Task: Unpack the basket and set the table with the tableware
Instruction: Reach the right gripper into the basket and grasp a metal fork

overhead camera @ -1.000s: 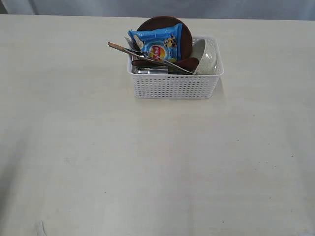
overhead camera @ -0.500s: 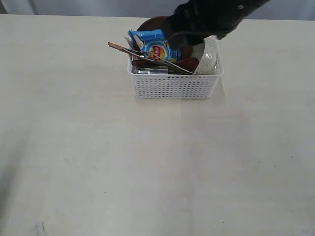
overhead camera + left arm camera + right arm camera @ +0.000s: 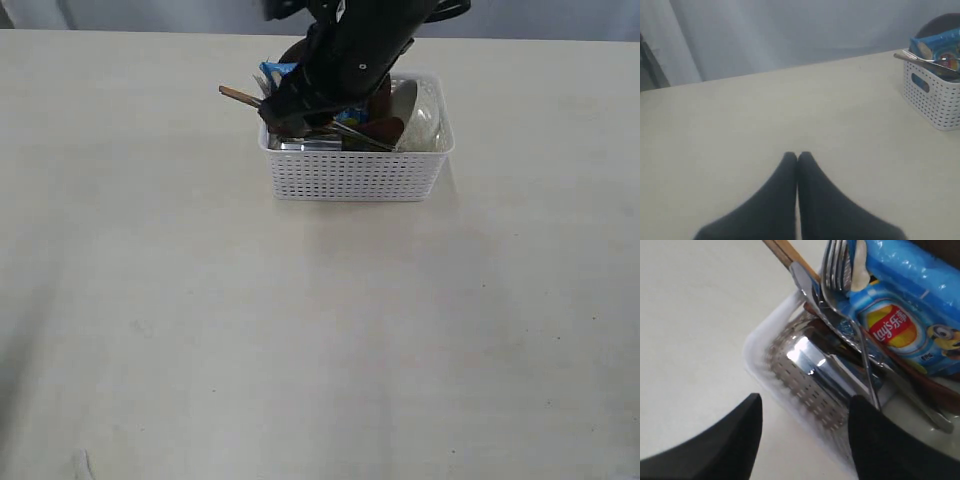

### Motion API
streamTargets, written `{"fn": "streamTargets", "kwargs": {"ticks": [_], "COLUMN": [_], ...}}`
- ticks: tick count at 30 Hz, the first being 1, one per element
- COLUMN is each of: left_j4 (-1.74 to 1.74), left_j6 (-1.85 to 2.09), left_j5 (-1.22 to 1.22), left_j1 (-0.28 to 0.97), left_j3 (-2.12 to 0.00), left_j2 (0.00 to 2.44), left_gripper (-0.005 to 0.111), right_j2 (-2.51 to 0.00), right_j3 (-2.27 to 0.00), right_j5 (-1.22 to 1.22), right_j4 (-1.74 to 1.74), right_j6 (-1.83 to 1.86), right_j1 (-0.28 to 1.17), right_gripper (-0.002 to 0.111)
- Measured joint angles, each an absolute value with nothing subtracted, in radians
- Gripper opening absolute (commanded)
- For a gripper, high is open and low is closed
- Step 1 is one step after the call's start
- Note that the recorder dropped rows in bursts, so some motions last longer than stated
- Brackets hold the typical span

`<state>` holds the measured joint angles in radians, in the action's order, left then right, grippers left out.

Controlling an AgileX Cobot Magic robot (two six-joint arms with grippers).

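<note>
The white mesh basket (image 3: 355, 175) stands at the far middle of the table (image 3: 300, 330). My right gripper (image 3: 295, 112) hangs open over the basket's left end, one finger outside the wall and one inside. In the right wrist view the open gripper (image 3: 805, 407) straddles the basket rim (image 3: 765, 347) just above the shiny steel cup (image 3: 815, 365). Fork (image 3: 837, 265), knife (image 3: 805, 280) and chopsticks (image 3: 785, 252) lean over the cup. The off-white bowl (image 3: 425, 115) sits at the basket's right end. My left gripper (image 3: 797, 156) is shut and empty above bare table, far from the basket (image 3: 935, 100).
A blue chip bag (image 3: 900, 315) stands in the basket behind the cutlery, over a reddish-brown wooden spoon (image 3: 920, 375). The brown plate (image 3: 945, 22) stands behind the bag, mostly hidden by my right arm in the exterior view. A grey curtain backs the table.
My right arm came in from the upper right and swung down and left across the basket, still moving with its gripper over the basket's left end. The basket's contents have not moved.
</note>
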<state>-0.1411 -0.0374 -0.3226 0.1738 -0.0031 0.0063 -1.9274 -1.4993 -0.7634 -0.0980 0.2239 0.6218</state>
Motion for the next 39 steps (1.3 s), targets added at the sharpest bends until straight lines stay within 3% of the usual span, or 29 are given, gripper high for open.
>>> {"fn": "streamTargets", "kwargs": {"ticks": [29, 31, 39], "left_j4": [-0.141, -0.141, -0.145], "left_j6": [-0.037, -0.037, -0.037], "left_j5": [-0.323, -0.323, -0.323], "left_j1": [0.174, 0.174, 0.174], "left_j3": [-0.003, -0.003, -0.003], "left_j2": [0.006, 0.006, 0.006], "left_gripper": [0.0, 0.0, 0.0], "right_j2": [-2.063, -2.067, -2.071], "right_j3": [-1.506, -1.508, -1.508], "right_j5": [-0.598, -0.598, -0.601], "right_j4": [0.177, 0.187, 0.199], "right_j6": [0.094, 0.085, 0.079], "right_j1": [0.622, 0.622, 0.622], "right_gripper": [0.049, 0.043, 0.0]}}
